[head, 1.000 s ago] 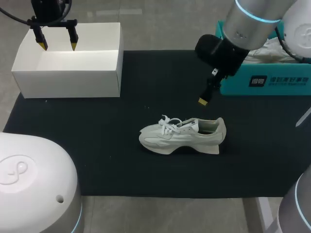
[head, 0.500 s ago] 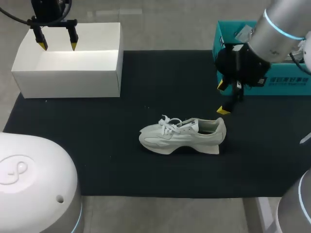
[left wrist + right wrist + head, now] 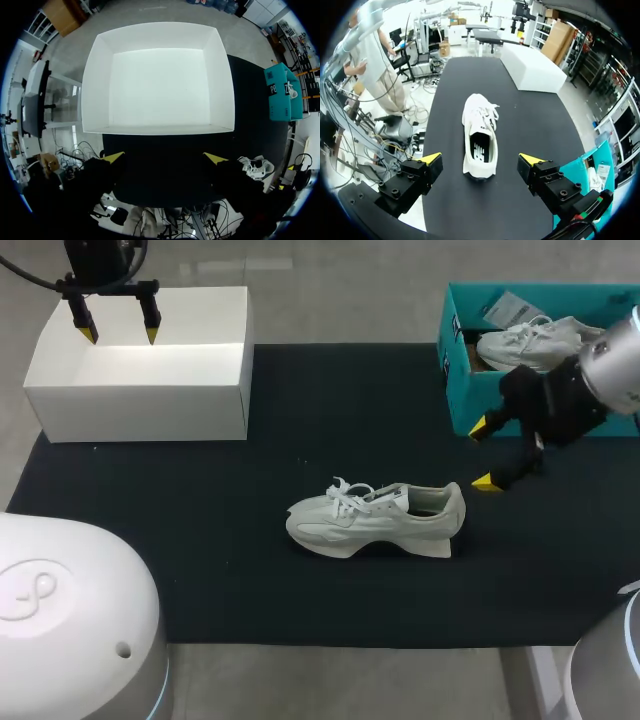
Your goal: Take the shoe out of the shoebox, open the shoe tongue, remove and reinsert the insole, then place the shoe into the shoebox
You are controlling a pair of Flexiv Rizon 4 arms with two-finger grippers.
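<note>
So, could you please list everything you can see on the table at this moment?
shoe: one, white, standing upright mid-mat, toe toward the robot's left
second shoe: one, white, inside the teal shoebox
paper slip: one, pale grey, in the teal shoebox behind that shoe
teal shoebox: one, teal, open, at the mat's far right
white box: one, white, open and empty, at the mat's far left
mat: one, black, under everything
left gripper: one, black with yellow tips, open, above the white box
right gripper: one, black with yellow tips, open, just past the shoe's heel, not touching it
</note>
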